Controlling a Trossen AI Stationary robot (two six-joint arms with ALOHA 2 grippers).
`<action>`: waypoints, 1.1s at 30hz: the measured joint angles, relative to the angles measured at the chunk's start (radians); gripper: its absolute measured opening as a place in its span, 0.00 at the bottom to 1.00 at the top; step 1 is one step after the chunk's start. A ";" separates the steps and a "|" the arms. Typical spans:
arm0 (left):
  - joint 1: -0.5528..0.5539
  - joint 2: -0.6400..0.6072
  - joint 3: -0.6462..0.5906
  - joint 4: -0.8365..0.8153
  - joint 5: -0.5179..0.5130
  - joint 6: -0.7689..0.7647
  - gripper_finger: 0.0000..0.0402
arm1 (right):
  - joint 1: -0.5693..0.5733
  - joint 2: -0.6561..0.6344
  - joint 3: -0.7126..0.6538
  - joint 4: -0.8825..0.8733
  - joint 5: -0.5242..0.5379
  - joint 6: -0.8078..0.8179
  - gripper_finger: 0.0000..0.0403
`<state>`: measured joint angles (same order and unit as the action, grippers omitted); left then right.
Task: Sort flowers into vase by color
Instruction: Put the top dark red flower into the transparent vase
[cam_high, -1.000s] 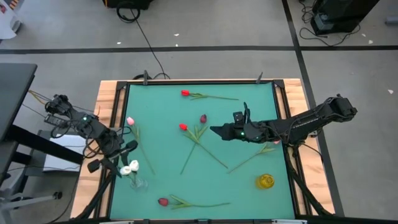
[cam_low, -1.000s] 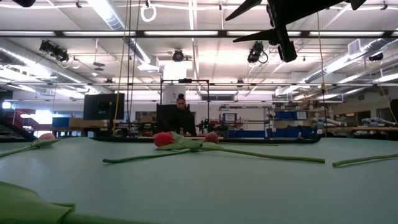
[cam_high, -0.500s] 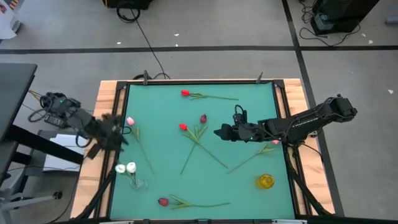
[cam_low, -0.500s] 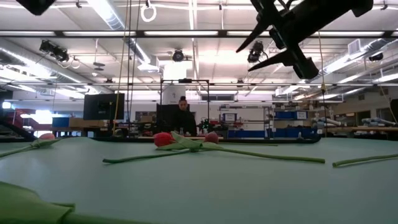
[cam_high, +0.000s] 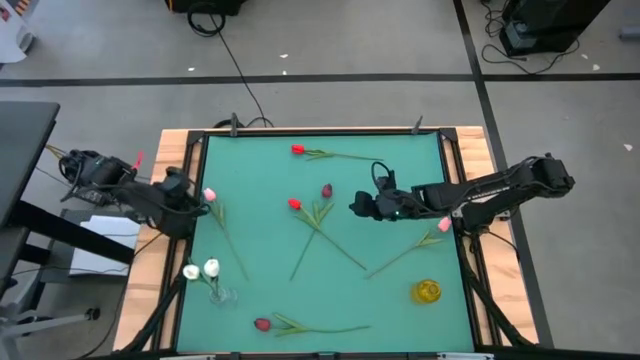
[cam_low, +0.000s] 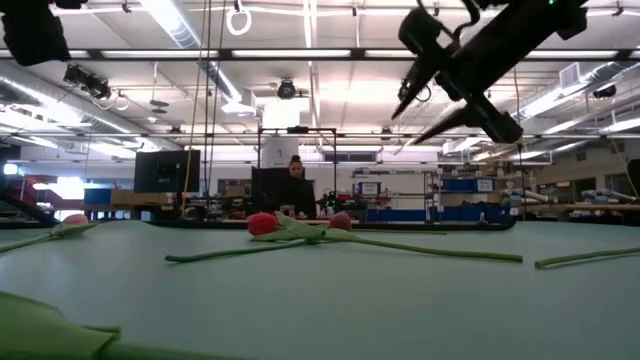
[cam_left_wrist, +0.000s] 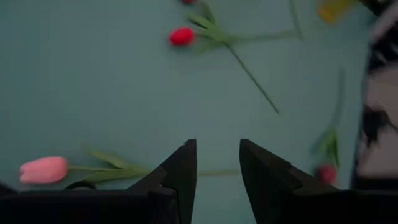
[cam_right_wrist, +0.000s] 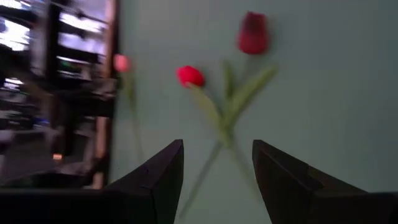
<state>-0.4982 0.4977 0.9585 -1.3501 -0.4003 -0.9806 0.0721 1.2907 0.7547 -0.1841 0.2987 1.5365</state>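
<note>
Tulips lie flat on the green mat. A red one (cam_high: 298, 150) is near the far edge. A pink one (cam_high: 209, 195) is at the left. A red (cam_high: 294, 204) and a maroon (cam_high: 327, 190) one lie with stems crossed at the centre. Another pink (cam_high: 440, 226) lies at the right and a dark red (cam_high: 262, 324) near the front. Two white tulips (cam_high: 203, 269) stand in a clear vase (cam_high: 221, 295). My left gripper (cam_high: 192, 206) is open beside the pink head (cam_left_wrist: 43, 169). My right gripper (cam_high: 356, 207) hovers open, right of the crossed pair (cam_right_wrist: 190, 76).
A yellow vase (cam_high: 427, 291) stands near the table's front right corner. A raised black frame (cam_high: 178, 160) borders the mat. Bare mat lies between the flowers at the near centre. Beyond the far edge, a person (cam_low: 292, 185) sits in the room.
My left gripper has drawn back from the white tulips in the clear vase toward the far-left side and now sits beside the pink tulip's head. My right gripper has come down and tipped its fingers downward over the table's centre right.
</note>
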 joint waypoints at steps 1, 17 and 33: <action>0.007 0.009 0.000 -0.007 -0.025 -0.027 0.31 | -0.012 0.000 0.000 -0.016 -0.024 -0.015 0.49; 0.194 0.218 0.000 0.021 -0.054 -0.250 0.31 | -0.184 0.000 0.000 -0.236 -0.174 -0.299 0.49; 0.290 0.532 -0.001 0.429 0.068 -0.296 0.31 | -0.232 0.115 -0.001 -0.042 -0.337 -0.493 0.42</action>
<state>-0.2079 1.0298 0.9577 -0.9212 -0.3321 -1.2767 -0.1596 1.4059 0.7540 -0.2257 -0.0378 1.0435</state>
